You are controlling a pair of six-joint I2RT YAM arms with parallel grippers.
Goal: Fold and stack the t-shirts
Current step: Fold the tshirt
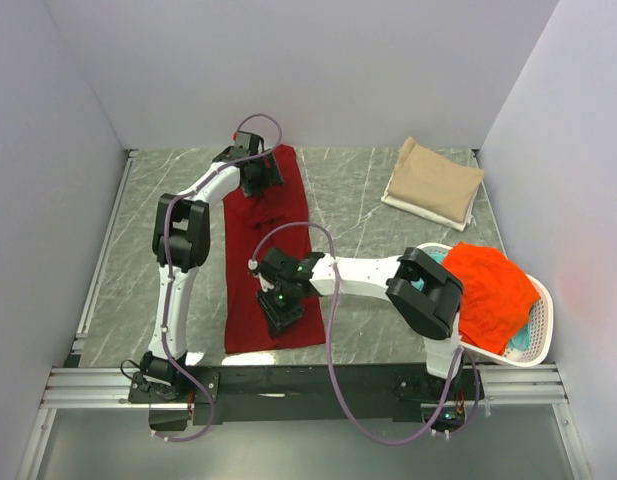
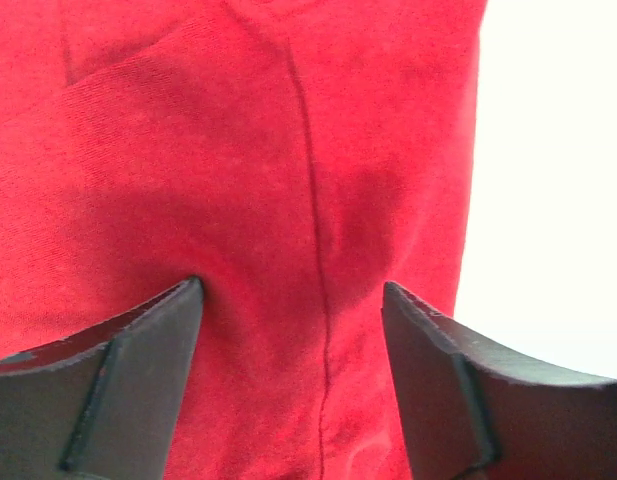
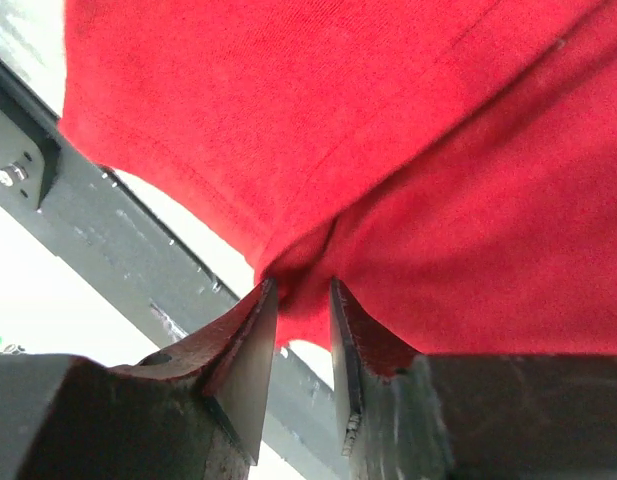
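While my right gripper (image 3: 300, 290) is over the near part of the dark red t-shirt (image 1: 286, 205), jaws part open w/ no cloth clamped btwn them, my left gripper (image 2: 293, 290) hangs over the far end of the same shirt. Its jaws are wide w/ nothing in them, cloth just below the tips. The shirt lies as a long strip on the surface (image 1: 368, 210), running from the near edge toward the far side, left of centre.

Judging by that, the lengthwise fold looks done & the crosswise fold is the step in hand. Next move prob calls for my right to lift the near hem & carry it toward the far end, edges kept square. My left likely has to pin the cloth or get clear of the flap.

The tan t-shirt (image 1: 435, 180) sits folded at far right, well apart; prob the stack spot. The white basket (image 1: 544, 312) at right holds an orange-red t-shirt (image 1: 493, 290) heaped on top & a teal t-shirt (image 1: 523, 341) mostly hidden under it, neither folded yet.
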